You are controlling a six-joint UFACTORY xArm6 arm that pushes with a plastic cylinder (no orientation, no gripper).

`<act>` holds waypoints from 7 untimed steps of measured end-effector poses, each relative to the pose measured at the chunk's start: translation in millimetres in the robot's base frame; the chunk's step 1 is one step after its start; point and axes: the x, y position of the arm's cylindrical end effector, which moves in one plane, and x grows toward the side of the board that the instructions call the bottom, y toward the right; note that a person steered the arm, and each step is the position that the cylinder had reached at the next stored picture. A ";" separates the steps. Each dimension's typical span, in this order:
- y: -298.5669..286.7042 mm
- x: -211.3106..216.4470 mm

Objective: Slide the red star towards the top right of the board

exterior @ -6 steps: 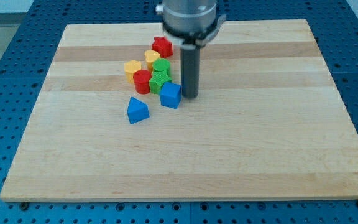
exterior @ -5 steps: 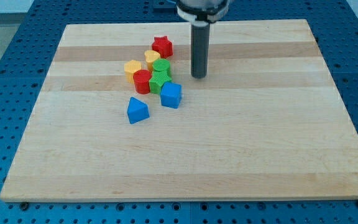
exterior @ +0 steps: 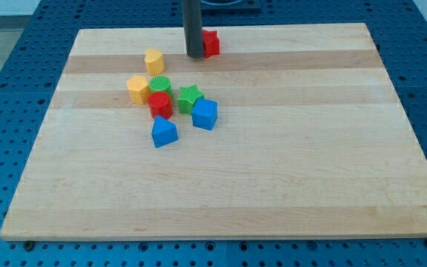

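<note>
Where the rod meets the tabletop (exterior: 288, 170): my tip (exterior: 195, 55), touching the red star's left side.
Red star (exterior: 210, 43): bright red, left part hidden by rod; near top edge, slightly left of centre.
Gripper: none fitted, so no jaw state to record.
Other blocks: clustered below-left, well apart.
</note>
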 end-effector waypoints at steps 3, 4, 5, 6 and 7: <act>95.2 -1.4; 160.8 22.1; 77.2 50.0; 128.3 64.9; 197.2 62.0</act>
